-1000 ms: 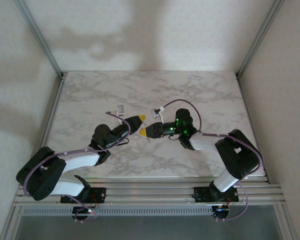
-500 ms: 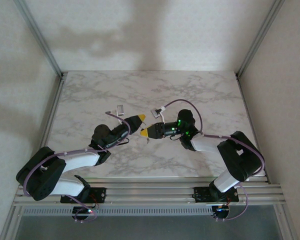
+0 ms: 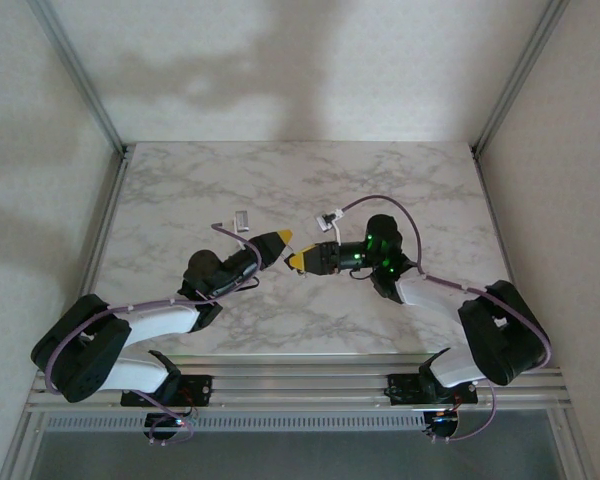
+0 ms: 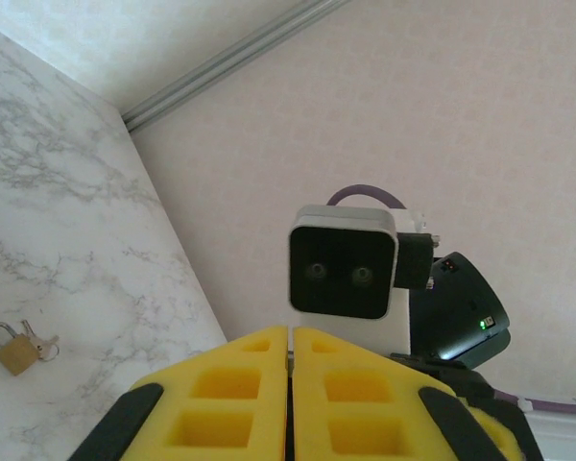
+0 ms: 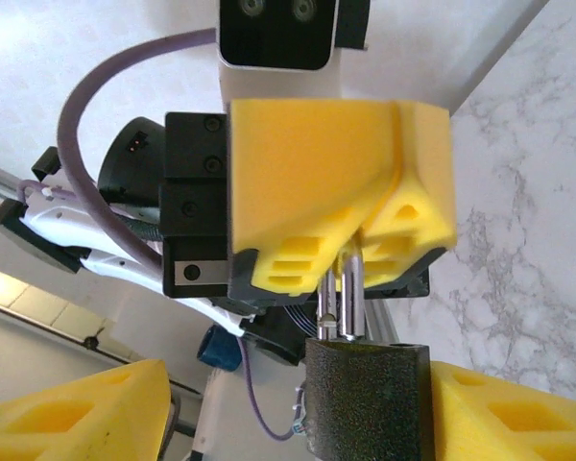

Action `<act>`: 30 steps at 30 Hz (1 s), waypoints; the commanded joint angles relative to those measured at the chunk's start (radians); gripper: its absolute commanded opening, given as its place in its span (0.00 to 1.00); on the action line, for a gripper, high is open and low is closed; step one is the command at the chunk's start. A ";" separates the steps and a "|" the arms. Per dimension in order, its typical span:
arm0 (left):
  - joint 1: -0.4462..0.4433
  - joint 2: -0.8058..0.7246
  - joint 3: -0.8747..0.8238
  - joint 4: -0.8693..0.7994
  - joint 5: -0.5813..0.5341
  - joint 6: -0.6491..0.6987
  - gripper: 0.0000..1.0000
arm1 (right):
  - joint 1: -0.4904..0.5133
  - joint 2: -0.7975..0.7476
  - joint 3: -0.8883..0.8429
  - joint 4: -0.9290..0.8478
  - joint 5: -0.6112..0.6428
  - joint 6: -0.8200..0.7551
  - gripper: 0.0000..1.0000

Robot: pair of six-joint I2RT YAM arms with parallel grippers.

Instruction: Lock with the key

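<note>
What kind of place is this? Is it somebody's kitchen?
Not a kitchen, most likely a robot test booth. The left arm and right arm are bolted to a metal rail at the edge of a marble-patterned table, boxed in by plain walls and metal posts.

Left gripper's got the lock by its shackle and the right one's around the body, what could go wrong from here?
1. The left gripper pinches only the thin shackle at its very fingertips, so a push could twist it or pull it out.
2. The right gripper sits unevenly around the dark lock body: one finger is close beside it and the other is well off, so closing may shove the body sideways.
</note>
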 commanded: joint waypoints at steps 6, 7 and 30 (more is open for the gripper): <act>0.002 -0.018 -0.009 0.014 -0.023 0.014 0.00 | 0.006 -0.031 -0.016 0.011 -0.042 -0.033 0.65; 0.002 -0.018 -0.009 0.012 -0.023 0.014 0.00 | 0.006 -0.033 -0.015 0.007 -0.043 -0.036 0.64; 0.008 -0.043 0.000 -0.021 -0.038 0.023 0.00 | 0.008 -0.049 0.008 -0.169 -0.019 -0.157 0.46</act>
